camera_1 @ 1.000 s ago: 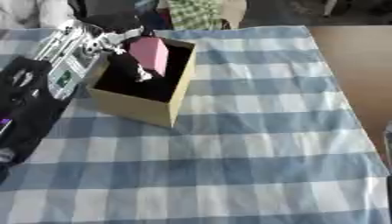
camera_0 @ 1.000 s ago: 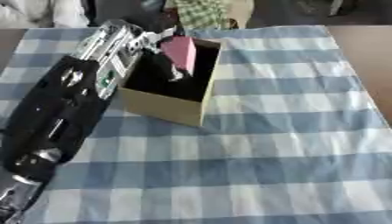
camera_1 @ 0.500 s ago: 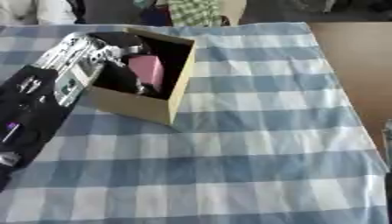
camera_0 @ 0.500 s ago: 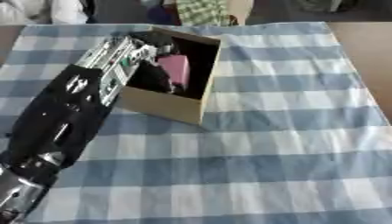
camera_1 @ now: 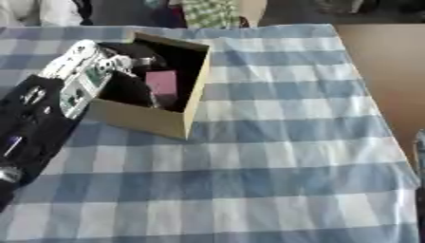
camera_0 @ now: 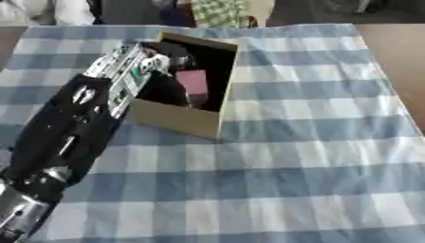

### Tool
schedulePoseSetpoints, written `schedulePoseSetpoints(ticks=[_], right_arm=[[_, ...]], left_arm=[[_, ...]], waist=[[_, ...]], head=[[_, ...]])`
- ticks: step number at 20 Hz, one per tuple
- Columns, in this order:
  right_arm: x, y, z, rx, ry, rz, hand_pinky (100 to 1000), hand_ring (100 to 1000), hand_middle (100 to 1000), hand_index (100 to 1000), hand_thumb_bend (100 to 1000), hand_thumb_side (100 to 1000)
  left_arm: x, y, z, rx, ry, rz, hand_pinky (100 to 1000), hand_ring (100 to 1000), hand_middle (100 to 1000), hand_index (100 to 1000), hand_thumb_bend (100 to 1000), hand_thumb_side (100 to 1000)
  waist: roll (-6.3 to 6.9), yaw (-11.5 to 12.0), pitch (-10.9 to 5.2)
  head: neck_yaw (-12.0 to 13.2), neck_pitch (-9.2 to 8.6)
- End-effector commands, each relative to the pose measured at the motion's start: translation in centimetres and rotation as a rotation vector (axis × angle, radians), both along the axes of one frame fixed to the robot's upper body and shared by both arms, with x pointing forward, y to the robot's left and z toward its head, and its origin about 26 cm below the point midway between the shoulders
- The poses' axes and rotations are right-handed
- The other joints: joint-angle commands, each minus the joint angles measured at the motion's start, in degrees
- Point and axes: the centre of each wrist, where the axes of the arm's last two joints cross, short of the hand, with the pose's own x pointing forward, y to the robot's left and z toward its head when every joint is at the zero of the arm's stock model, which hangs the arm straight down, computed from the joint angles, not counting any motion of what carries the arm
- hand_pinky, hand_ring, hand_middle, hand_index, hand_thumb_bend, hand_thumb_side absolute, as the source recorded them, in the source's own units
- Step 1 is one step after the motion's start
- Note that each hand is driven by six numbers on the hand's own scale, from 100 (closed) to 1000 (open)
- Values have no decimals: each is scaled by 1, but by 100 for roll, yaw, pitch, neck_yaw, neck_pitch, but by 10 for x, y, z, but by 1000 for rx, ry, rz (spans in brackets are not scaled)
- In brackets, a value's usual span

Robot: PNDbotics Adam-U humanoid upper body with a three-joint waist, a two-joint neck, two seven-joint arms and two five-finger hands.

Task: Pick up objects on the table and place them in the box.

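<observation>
— What is in front of you?

— A cardboard box [camera_0: 179, 118], tan outside and dark inside, square with straight walls, open at the top. It sits askew on a soft cloth [camera_0: 315, 142] checked in blue and white, which covers the table [camera_1: 382, 71]; bare brown tabletop shows along the right edge.

— And inside the box?

— A pink block [camera_0: 192, 81] with flat faces, lying near the middle against the dark interior. Beside it there are dark shapes I cannot make out.

— Where is your hand?

— My left hand [camera_0: 137, 64] reaches over the box's left wall, silver and white at the knuckles, with the black forearm [camera_0: 62, 128] running down to the lower left corner across the cloth. The fingertips dip into the box's shadow, close to the pink block.

— Is it holding anything?

— No. The fingers are dark against the dark interior, but they are open.

— What lies beyond the table?

— A green checked fabric [camera_0: 217, 10] at the far edge, and something pale at the top left.
</observation>
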Motion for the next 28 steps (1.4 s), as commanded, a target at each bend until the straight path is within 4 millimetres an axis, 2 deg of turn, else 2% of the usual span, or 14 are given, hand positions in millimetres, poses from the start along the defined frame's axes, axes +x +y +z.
schedulePoseSetpoints(ticks=[1, 5, 11, 15, 16, 19, 20, 21, 24, 27, 28], right_arm=[[-3, -1, 7, -5, -22, 2, 778, 610, 585, 776, 100, 751], [-3, -2, 7, -5, -21, 3, 778, 610, 586, 776, 100, 750], [-3, -3, 6, -5, -18, 1, 779, 612, 587, 776, 100, 749], [-4, -5, 6, -7, -17, -6, 780, 613, 588, 776, 100, 748], [-4, -5, 6, -7, -17, -8, 781, 613, 589, 776, 100, 747], [-5, -8, 6, -10, -18, -17, 782, 614, 590, 776, 100, 746], [-6, -9, 6, -11, -18, -20, 782, 615, 591, 776, 100, 745], [-6, -10, 6, -13, -19, -24, 783, 616, 591, 776, 100, 745], [-7, -12, 6, -14, -23, -35, 783, 616, 592, 776, 100, 744], [-8, -15, 6, -16, -24, -49, 784, 617, 592, 776, 100, 744], [-8, -16, 5, -17, -25, -53, 784, 617, 592, 776, 100, 743]], left_arm=[[-6, -1, 22, -12, -68, -9, 454, 720, 796, 920, 715, 480], [-9, -2, 30, -20, -103, -19, 437, 715, 802, 926, 693, 481], [-19, -1, 49, -98, -148, -52, 400, 669, 770, 904, 534, 520], [-31, 4, 69, -150, -196, -74, 389, 653, 760, 897, 500, 537], [-35, 6, 74, -165, -212, -85, 380, 643, 753, 892, 467, 545], [-55, 15, 94, -218, -273, -126, 363, 620, 742, 883, 452, 559], [-63, 20, 102, -239, -304, -140, 378, 624, 732, 870, 375, 554], [-73, 26, 109, -259, -340, -154, 387, 623, 729, 860, 334, 541], [-103, 46, 126, -309, -471, -192, 410, 623, 735, 853, 334, 552], [-132, 72, 131, -383, -602, -197, 420, 624, 744, 854, 325, 568], [-140, 80, 132, -409, -638, -192, 424, 625, 747, 856, 340, 601]], waist=[[-11, -10, -132], [-7, -12, -150], [-5, 9, -203], [-3, 54, -261], [-3, 70, -283], [-6, 121, -347], [-6, 143, -370], [-5, 162, -388], [-6, 225, -424], [-10, 287, -453], [-11, 305, -459]], head=[[-1, 39], [3, 56], [-18, 105], [-38, 172], [-51, 197], [-98, 263], [-112, 285], [-124, 302], [-175, 341], [-231, 370], [-245, 375]])
